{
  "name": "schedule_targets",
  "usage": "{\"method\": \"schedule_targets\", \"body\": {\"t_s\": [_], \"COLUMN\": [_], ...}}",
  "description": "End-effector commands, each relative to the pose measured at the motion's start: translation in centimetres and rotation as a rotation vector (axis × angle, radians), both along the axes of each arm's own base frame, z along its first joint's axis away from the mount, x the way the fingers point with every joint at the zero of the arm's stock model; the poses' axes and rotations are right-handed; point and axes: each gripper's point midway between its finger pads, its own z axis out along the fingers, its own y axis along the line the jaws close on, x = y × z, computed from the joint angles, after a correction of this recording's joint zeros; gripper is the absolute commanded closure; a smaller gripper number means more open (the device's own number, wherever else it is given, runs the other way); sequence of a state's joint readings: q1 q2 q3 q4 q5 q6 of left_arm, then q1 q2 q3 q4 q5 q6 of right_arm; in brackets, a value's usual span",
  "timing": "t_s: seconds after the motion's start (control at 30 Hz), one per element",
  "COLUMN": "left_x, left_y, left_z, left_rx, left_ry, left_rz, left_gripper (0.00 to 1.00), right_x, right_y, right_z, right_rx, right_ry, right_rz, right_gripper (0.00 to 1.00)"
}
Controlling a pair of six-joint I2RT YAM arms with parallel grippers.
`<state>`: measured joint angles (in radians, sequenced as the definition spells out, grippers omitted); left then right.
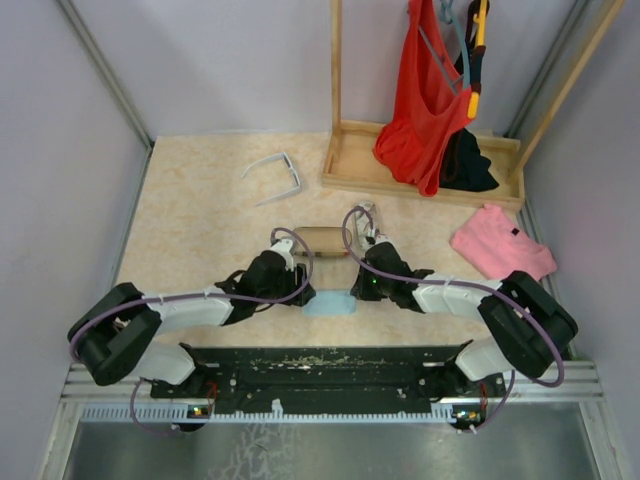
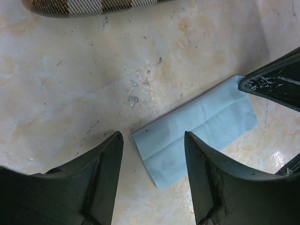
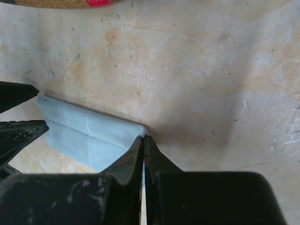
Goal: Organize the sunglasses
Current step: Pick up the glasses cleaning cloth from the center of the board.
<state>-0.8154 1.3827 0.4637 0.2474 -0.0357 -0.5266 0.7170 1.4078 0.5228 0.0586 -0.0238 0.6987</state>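
Note:
The white-framed sunglasses (image 1: 272,174) lie open at the back left of the table. A thin wire pair (image 1: 362,219) lies just right of the brown striped case (image 1: 320,240). Both grippers are down at a folded light blue cloth (image 1: 330,304). My left gripper (image 2: 152,140) is open, its fingers either side of one end of the cloth (image 2: 197,129). At the other end my right gripper (image 3: 144,138) is shut, pinching the corner of the cloth (image 3: 89,133). Neither wrist view shows any sunglasses.
A wooden rack tray (image 1: 350,160) at the back right holds a hanging red garment (image 1: 425,95) and a black one (image 1: 466,165). A pink folded garment (image 1: 500,245) lies at the right. The case's edge (image 2: 93,5) is close above the cloth.

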Motion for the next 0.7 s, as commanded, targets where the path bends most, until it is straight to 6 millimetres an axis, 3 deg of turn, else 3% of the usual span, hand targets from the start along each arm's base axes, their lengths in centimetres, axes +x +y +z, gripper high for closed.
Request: {"method": "schedule_targets", "body": {"t_s": [0.0,0.5,0.67], "left_x": [0.0,-0.9,-1.3], "left_y": [-0.1,0.0,0.8], "left_z": [-0.4,-1.6,-1.8], "left_rx": [0.014,0.042,0.075], "left_ry": [0.021,0.064,0.066], "left_rz": [-0.008,-0.036,-0.037], "left_gripper": [0.39,0.53,0.51], "right_x": [0.6,0.7,0.6], "right_y": [0.0,-0.1,0.0], "right_z": [0.3,0.4,0.4], "right_rx": [0.003,0.001,0.003], "right_ry": [-0.022,-0.031,-0.03], "right_rz": [0.003,0.007,0.011], "right_gripper": [1.0,1.0,1.0]}}
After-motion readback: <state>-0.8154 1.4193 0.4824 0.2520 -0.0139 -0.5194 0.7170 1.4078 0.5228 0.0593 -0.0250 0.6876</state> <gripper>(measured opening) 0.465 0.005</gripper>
